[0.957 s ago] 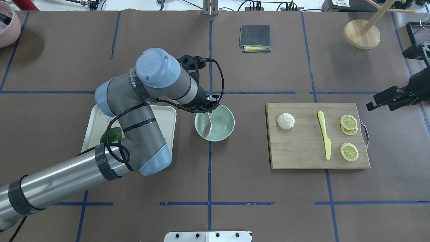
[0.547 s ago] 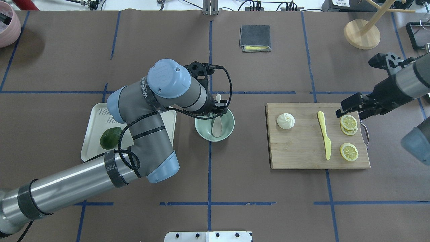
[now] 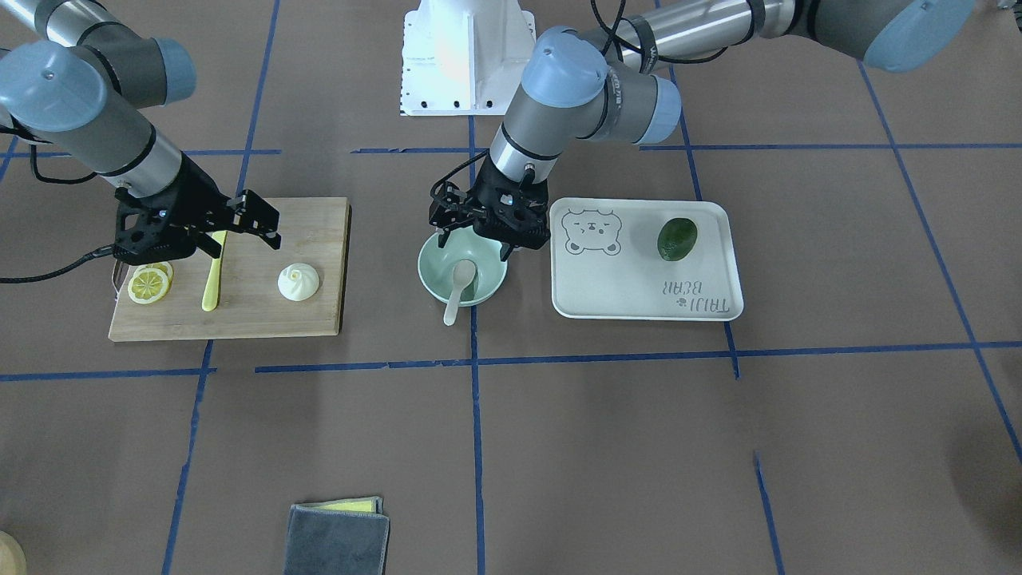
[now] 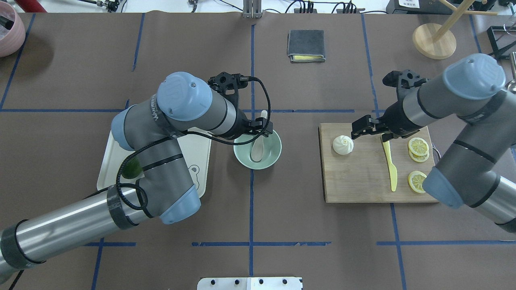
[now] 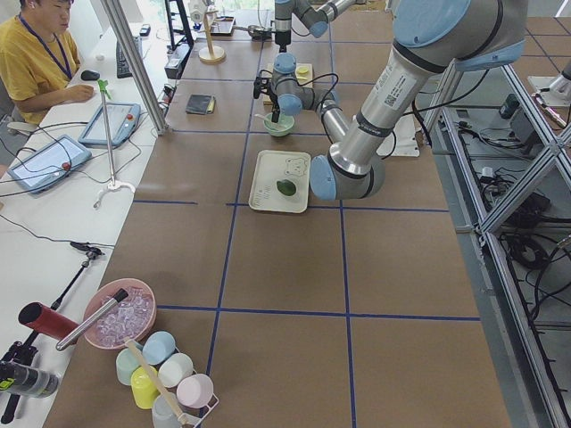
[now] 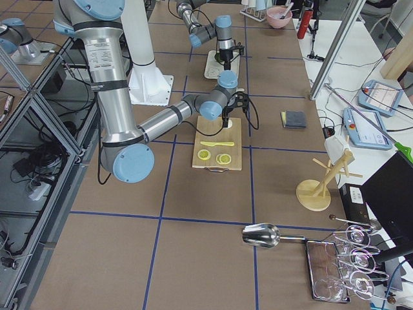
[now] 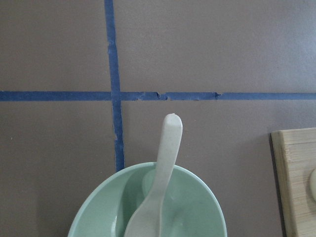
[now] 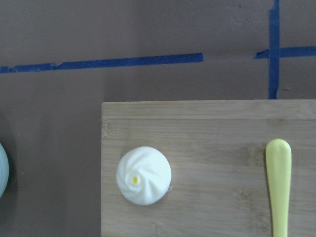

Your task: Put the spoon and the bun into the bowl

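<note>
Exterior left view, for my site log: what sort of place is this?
Likely a robotics lab set up for data collection: a table gridded with blue tape, a seated operator beside tablets, aluminium framing and loose cables.

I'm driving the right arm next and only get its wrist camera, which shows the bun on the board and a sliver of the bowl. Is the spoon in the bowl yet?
Observer: Yes. The spoon lies in the bowl, scoop inside, handle leaning out over the rim away from the robot.
Operator: Is the left gripper off it?
Observer: The left gripper is open above the bowl, holding nothing.
Operator: And my own gripper?
Observer: The right gripper is open, hovering over the cutting board close to the bun, on its yellow knife side, not touching it.
</note>
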Controlling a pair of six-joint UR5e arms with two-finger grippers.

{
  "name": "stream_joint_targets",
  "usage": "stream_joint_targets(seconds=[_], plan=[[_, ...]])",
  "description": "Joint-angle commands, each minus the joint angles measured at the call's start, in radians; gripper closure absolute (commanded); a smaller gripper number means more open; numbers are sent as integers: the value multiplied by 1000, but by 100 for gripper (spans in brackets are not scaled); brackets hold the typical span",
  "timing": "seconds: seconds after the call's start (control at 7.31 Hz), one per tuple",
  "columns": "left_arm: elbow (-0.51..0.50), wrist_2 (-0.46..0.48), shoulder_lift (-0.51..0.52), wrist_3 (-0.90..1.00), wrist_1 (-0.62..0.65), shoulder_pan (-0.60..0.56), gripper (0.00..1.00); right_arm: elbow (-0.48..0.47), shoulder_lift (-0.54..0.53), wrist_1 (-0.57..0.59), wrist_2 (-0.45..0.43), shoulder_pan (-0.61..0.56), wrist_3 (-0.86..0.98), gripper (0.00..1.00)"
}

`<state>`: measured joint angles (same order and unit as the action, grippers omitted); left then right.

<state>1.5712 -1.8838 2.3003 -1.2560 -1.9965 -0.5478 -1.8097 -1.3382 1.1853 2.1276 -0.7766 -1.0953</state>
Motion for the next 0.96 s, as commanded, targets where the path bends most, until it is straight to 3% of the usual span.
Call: stream_joint_targets(seconds=[0.0, 0.14, 0.41, 0.55, 0.68, 0.82], plan=[[67, 0, -61, 0, 1, -6, 2, 82, 86, 3, -174, 83, -17, 3], [67, 0, -67, 1, -1, -6, 2, 93, 88, 5, -184, 109, -17, 5], [67, 0, -68, 1, -1, -6, 1, 99, 86, 7, -192, 114, -18, 32], [67, 0, -68, 3, -1, -6, 1, 99, 86, 25, -198, 115, -17, 60], [67, 0, -68, 3, -1, -6, 1, 89, 88, 45, -195, 114, -17, 100], [67, 0, -68, 3, -1, -6, 1, 84, 89, 43, -192, 112, -17, 100]])
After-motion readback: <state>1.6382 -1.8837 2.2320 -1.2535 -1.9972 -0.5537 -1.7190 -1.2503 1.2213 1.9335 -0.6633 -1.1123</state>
